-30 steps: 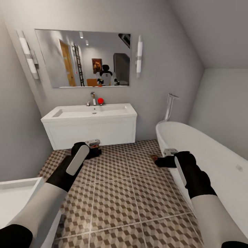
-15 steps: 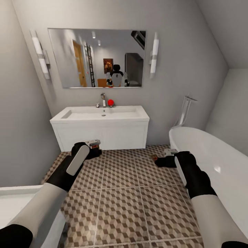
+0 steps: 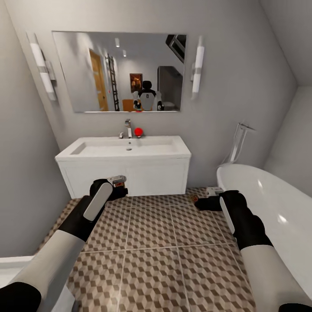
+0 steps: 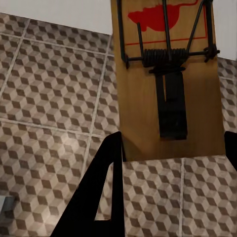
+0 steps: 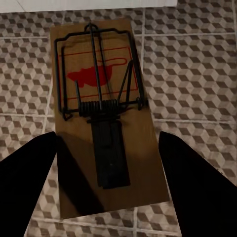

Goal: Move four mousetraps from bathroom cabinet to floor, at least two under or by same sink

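Each gripper holds a mousetrap above the cube-patterned tile floor. My left gripper is shut on a wooden mousetrap with a red mouse print and a wire spring; its dark fingers press the slab's sides. It hangs just in front of the white box-shaped sink. My right gripper is shut on a second mousetrap, also seen as a small brown bit at its tip, between the sink's right end and the bathtub. The cabinet under the basin is in view.
A white oval bathtub runs along the right, close to my right arm. A white fixture's corner sits at the lower left. Above the sink are a faucet, a red ball and a mirror.
The whole view has shifted: the sink looms nearer and more centred, and the white fixture at lower left has slid mostly out of frame. Both arms keep their pose, still holding the traps.
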You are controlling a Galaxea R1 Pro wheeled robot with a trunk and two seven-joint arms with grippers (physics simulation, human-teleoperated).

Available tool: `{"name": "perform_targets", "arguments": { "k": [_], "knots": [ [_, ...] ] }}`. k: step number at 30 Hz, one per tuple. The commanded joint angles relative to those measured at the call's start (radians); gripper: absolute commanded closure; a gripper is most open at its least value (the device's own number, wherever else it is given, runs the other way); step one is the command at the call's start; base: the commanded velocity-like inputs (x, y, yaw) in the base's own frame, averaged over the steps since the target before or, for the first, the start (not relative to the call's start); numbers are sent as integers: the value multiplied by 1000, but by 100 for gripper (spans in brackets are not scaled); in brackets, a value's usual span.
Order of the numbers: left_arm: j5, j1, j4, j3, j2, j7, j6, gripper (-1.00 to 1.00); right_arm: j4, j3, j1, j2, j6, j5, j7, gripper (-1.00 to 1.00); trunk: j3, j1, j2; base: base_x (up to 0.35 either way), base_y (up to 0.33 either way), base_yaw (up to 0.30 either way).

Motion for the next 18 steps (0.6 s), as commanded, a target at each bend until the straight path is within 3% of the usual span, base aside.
{"name": "perform_targets", "arguments": {
  "k": [1,18],
  "knots": [
    [8,-1,-1,-3,1,11,2,100,-1,-1,-1,0,4,7,7,100,-1,1,-1,317,0,0],
    [6,-1,-1,-3,1,13,3,100,-1,-1,-1,0,4,7,7,100,-1,1,-1,311,0,0]
  ]
}}
